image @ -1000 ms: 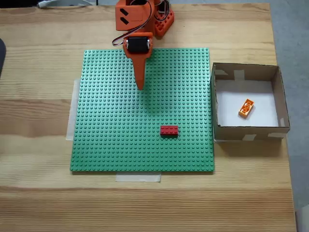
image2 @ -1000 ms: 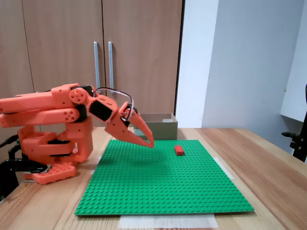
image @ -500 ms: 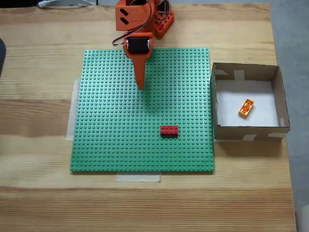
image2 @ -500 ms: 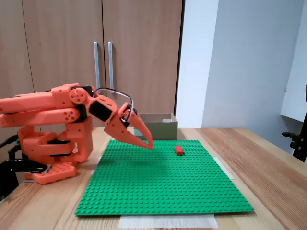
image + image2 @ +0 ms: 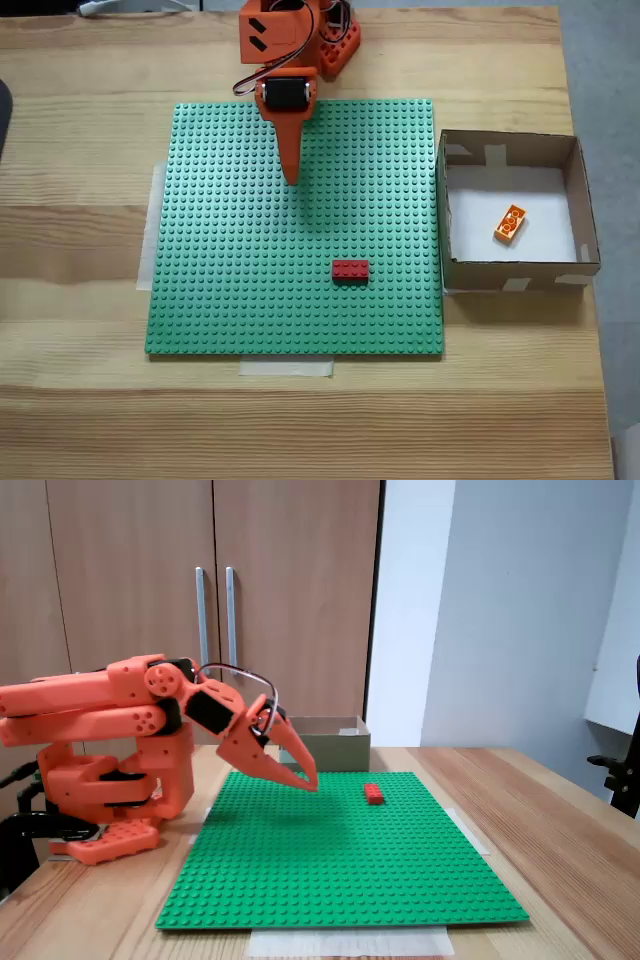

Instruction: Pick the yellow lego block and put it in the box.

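Wooden bench point(image 5: 90, 80) carried the box point(image 5: 443, 215), with the yellow lego block point(image 5: 510, 224) lying inside. The tool point(image 5: 310, 783) hung empty, jaws nearly closed, well apart from the box. The block looked light, rigid and smooth, best gripped across its long sides.

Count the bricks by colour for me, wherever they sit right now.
Yellow brick: 1, lying in the box
Red brick: 1, on the green baseplate
Total: 2

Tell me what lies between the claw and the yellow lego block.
In a fixed view from above: green baseplate studs, then the box wall, between claw and yellow lego block.
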`<state>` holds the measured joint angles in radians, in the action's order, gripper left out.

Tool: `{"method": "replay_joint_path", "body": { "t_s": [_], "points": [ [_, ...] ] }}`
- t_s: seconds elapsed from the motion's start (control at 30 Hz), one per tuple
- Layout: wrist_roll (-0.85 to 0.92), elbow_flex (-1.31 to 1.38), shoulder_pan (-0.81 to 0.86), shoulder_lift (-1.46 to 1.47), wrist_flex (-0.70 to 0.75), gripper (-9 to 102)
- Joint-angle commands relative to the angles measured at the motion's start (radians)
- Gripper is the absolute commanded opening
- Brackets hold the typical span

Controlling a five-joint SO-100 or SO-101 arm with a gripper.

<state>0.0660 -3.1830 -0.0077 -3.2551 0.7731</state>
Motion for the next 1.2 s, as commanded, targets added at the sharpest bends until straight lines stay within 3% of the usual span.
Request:
{"method": "replay_joint_path", "body": {
  "t_s": [0.0, 1.17],
  "points": [
    [0.0, -0.006, 0.006, -0.008, 0.002, -1],
    [0.014, -0.006, -0.003, -0.008, 0.002, -1]
  ]
}}
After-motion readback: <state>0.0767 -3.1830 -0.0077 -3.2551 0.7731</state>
